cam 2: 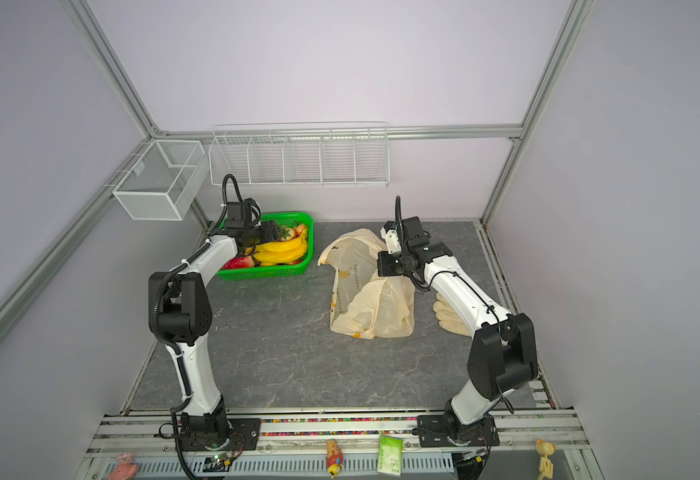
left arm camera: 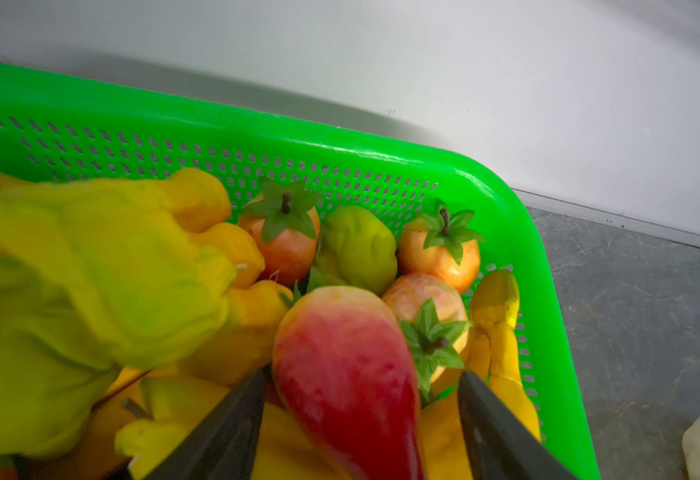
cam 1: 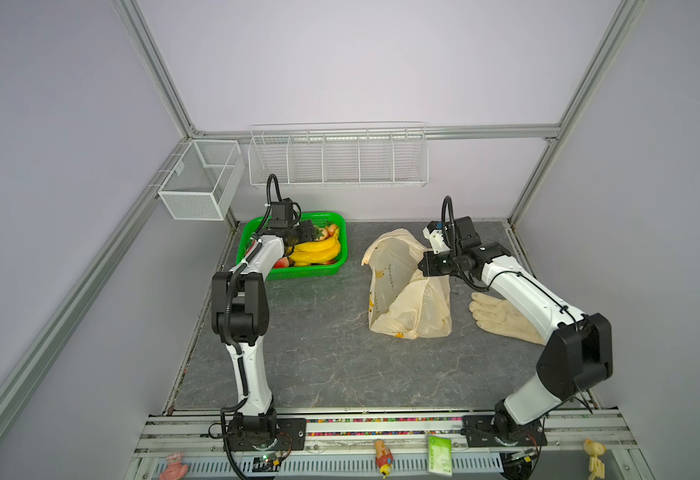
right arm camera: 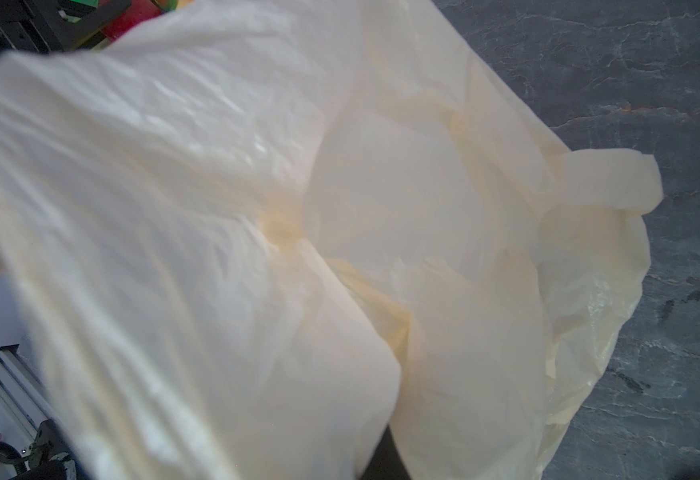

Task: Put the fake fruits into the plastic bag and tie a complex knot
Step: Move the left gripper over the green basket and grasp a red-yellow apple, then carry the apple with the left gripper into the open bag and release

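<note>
My left end effector [left arm camera: 362, 374] is down in the green basket [left arm camera: 381, 160], fingers apart on either side of a red fruit [left arm camera: 335, 332], not clamped on it. Bananas [cam 1: 315, 250] lie in the same basket. My right end effector [cam 1: 424, 267] is pinched together on the bag [cam 1: 394, 270] and holds its edge up. The rest of the bag slumps on the tabletop [cam 1: 319, 357], near a glove [cam 1: 502, 318].

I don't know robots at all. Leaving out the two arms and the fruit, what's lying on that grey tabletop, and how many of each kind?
green basket: 1
plastic bag: 1
cream glove: 1
Total: 3
</note>
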Robot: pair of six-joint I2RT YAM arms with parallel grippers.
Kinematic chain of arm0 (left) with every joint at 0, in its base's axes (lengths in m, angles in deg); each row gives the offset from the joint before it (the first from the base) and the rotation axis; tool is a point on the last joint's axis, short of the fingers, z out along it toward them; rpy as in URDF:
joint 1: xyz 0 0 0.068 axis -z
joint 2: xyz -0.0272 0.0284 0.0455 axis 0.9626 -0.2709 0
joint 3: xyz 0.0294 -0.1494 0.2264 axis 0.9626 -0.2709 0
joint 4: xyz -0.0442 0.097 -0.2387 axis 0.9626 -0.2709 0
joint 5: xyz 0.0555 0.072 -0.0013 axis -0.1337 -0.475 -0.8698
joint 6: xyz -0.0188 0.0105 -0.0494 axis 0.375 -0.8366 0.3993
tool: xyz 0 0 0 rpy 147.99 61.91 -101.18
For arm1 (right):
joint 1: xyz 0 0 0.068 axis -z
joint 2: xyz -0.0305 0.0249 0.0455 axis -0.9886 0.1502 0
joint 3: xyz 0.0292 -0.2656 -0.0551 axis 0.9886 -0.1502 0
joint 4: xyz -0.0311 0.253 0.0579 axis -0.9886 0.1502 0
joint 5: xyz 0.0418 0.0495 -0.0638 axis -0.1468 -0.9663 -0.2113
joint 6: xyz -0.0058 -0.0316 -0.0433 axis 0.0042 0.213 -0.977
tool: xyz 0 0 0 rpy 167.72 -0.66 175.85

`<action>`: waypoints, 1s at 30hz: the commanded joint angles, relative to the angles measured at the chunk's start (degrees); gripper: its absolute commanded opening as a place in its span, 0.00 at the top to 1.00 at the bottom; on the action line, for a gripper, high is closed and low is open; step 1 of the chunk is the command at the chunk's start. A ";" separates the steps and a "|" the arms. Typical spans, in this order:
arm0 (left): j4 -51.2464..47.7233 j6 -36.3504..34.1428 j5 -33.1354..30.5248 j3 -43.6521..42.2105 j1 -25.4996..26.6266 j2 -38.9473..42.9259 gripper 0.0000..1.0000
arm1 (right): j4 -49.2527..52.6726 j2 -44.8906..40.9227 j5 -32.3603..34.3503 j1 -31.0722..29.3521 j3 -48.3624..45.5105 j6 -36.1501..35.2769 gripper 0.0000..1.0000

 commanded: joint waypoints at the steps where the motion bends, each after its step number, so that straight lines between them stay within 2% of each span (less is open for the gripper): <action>1: -1.58 0.49 0.78 2.94 0.12 -2.32 0.27 | 0.02 0.17 -1.13 0.32 -0.71 -1.00 0.94; 4: -2.01 0.41 1.15 4.34 0.20 -3.71 0.29 | 0.08 0.36 -1.16 0.25 -0.70 -1.09 0.94; 10: -2.71 0.21 1.55 6.35 0.38 -4.93 0.41 | 0.24 0.40 -0.84 0.30 -1.04 -1.07 0.94; 14: -2.60 0.13 1.37 6.35 0.46 -3.84 0.51 | 0.34 0.26 -0.84 0.26 -1.08 -1.07 0.94; 18: -2.26 0.32 0.89 4.46 0.47 -0.43 0.55 | 0.65 -0.39 -0.22 0.22 -1.18 -1.13 0.94; 24: 4.87 3.01 0.71 -8.77 0.64 12.01 0.56 | 0.76 -1.50 1.26 0.28 -1.31 -0.39 0.94; 27: 8.44 5.95 0.38 -19.03 1.45 20.80 0.57 | 0.80 -1.41 0.92 0.37 -1.28 0.18 0.94; 30: 13.76 8.66 -0.82 -32.27 4.79 30.84 0.58 | 0.89 -1.36 0.66 0.48 -1.02 0.39 0.94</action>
